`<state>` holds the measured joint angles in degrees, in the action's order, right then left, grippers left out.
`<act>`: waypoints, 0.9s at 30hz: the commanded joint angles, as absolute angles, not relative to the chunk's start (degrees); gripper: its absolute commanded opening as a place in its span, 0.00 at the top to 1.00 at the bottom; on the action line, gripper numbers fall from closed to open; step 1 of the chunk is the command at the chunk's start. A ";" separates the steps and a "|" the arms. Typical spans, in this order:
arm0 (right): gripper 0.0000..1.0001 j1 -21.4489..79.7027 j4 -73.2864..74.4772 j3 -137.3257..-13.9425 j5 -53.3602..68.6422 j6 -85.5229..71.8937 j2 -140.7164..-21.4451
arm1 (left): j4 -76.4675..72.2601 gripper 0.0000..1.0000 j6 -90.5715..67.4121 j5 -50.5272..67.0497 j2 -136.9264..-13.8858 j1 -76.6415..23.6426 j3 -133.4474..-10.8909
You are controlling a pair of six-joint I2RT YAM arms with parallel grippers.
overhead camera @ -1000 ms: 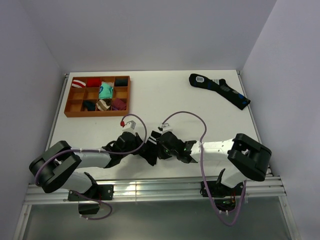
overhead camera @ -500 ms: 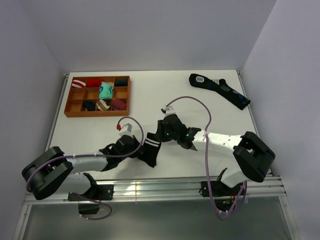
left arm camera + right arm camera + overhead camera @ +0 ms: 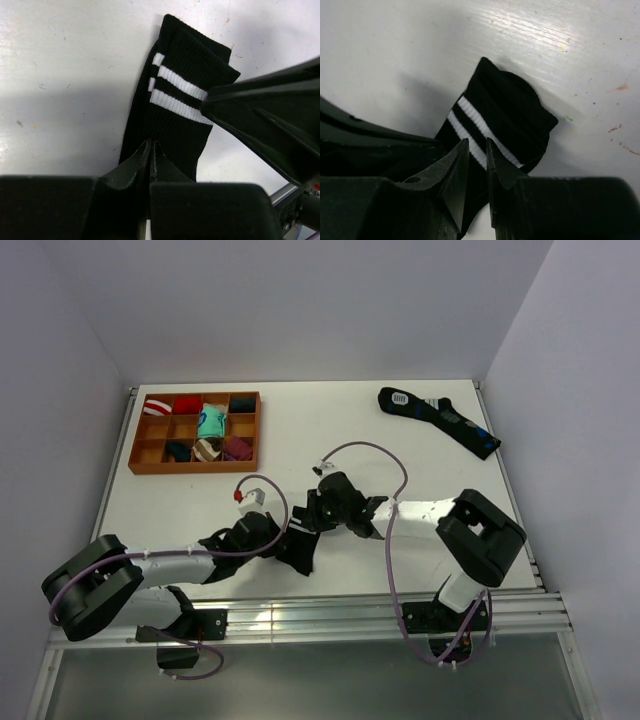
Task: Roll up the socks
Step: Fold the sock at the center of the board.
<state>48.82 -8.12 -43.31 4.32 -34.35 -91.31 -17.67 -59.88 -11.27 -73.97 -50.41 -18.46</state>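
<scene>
White worktop [image 3: 330, 430] carried the black sock [image 3: 298, 550] near its front edge. Your left gripper [image 3: 151, 150] had its fingers clamped on the foot end; you needed that anchor firm. Your right gripper [image 3: 477, 147] had its fingers nearly together at the striped cuff, grip uncertain.

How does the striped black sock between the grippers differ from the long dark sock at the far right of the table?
The striped sock has two white cuff bands; the long sock has blue marks and a white patch. The striped sock looks shorter than the long sock. The left gripper pinches the striped sock; the long sock lies untouched. Both are dark and on the table.
</scene>
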 commanded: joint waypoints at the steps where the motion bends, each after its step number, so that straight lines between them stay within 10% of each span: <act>1: 0.72 47.11 -11.78 -43.15 6.06 -34.72 -93.77 | -16.79 0.92 -61.08 -12.22 -73.74 -51.33 -19.34; 27: 0.71 43.86 -11.43 -45.26 7.30 -29.62 -92.99 | -9.33 0.86 -55.99 -17.40 -67.50 -53.09 -26.27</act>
